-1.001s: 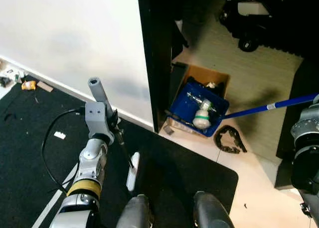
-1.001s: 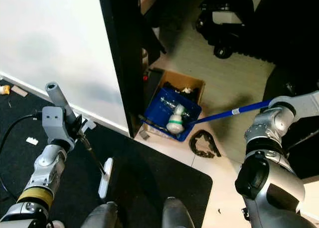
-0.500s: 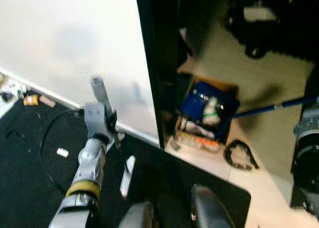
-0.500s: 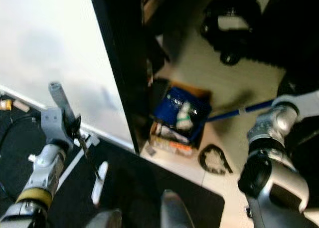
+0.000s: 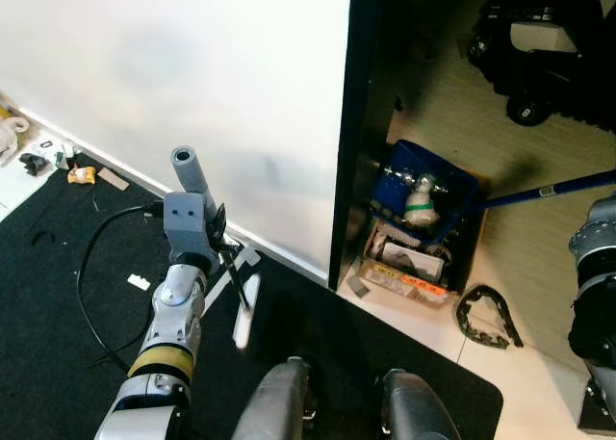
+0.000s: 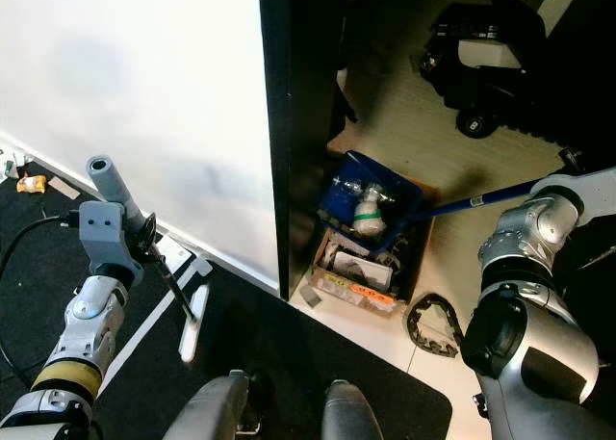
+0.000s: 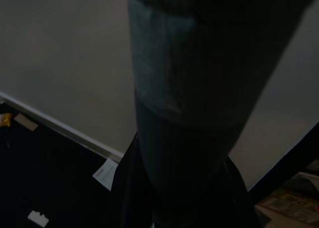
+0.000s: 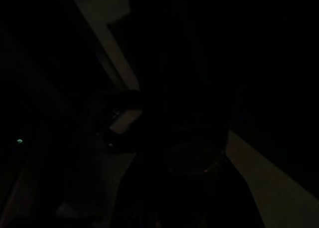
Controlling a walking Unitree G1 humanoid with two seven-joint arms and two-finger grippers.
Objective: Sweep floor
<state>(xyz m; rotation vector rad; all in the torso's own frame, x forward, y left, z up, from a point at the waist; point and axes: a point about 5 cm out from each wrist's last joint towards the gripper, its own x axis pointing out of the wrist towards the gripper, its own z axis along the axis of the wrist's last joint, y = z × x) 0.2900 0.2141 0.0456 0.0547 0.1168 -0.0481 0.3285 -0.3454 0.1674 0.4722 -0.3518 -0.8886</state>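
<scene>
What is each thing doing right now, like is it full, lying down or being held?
Blue dustpan: full of rubbish, resting on the box.
White bottle: lying in the dustpan.
Cardboard box: open, papers inside.
Blue handle: slanting up toward the right arm.
Left gripper: raised by the white wall.
Black cable: loose, curled on the black mat.

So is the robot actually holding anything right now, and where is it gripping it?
The left gripper holds a grey-handled tool just below its handle. The blue pole runs toward the right arm; its grip is hidden.
</scene>
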